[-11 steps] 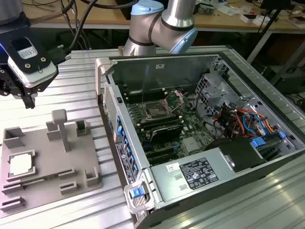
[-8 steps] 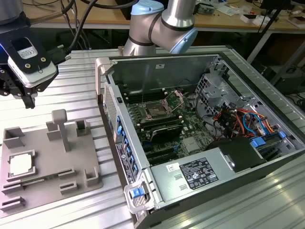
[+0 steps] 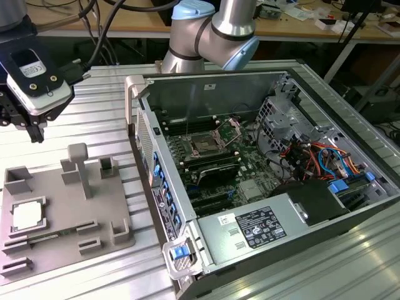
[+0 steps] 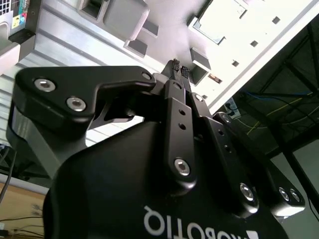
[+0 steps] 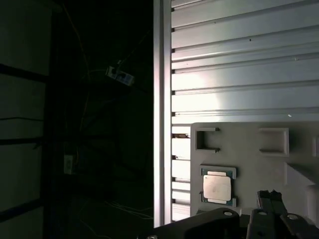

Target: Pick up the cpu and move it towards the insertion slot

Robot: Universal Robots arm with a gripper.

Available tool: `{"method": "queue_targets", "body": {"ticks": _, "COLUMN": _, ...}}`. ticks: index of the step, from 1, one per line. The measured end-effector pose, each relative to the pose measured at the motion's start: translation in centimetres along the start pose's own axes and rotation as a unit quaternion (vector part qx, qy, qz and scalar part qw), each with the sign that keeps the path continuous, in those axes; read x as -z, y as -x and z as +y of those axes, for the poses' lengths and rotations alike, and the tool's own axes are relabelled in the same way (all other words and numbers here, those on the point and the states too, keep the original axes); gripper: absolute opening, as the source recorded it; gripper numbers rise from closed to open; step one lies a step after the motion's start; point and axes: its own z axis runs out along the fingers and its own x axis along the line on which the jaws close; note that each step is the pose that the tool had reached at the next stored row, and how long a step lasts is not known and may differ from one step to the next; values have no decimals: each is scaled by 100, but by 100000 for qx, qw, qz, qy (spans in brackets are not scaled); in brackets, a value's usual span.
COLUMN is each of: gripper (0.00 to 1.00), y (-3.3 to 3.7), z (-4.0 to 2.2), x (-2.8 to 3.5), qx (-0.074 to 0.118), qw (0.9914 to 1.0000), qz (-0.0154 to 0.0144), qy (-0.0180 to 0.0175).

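Found the cpu [image 3: 28, 215] lying flat, pale face up, seated in a shallow recess of the grey tray [image 3: 69, 206] on the ribbed tabletop [image 3: 94, 106], at the exterior view's near left. Saw nothing touching the chip. Placed the gripper [image 3: 36, 132] above and beyond the tray's far left corner, well apart from the chip, with the fingers [image 4: 175, 69] clenched together on nothing in the second wrist view. Located the insertion slot [image 3: 205, 145] well to the right, inside the open computer case [image 3: 206, 84], dark socket bare and clamp plate [image 3: 232, 128] hinged up. Judged the pick not yet begun. Judged a clean pick to call for releasing the fingers wide before any descent, centring squarely over the chip, squaring up to two opposite edges, coming straight down without knocking the recess walls or the raised blocks [image 3: 78, 165] nearby, closing gently on the edges alone, and lifting level to spare the underside.
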Motion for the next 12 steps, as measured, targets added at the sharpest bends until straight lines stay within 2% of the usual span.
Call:
{"method": "queue_targets", "body": {"ticks": 5, "gripper": 11, "y": -27, "z": -6, "x": -1, "qx": -1, "qw": 100000, "qz": -1, "qy": 4}}
{"method": "queue_targets", "body": {"ticks": 12, "gripper": 11, "y": -30, "z": -6, "x": -1, "qx": 0, "qw": 100000, "qz": 0, "qy": 2}}
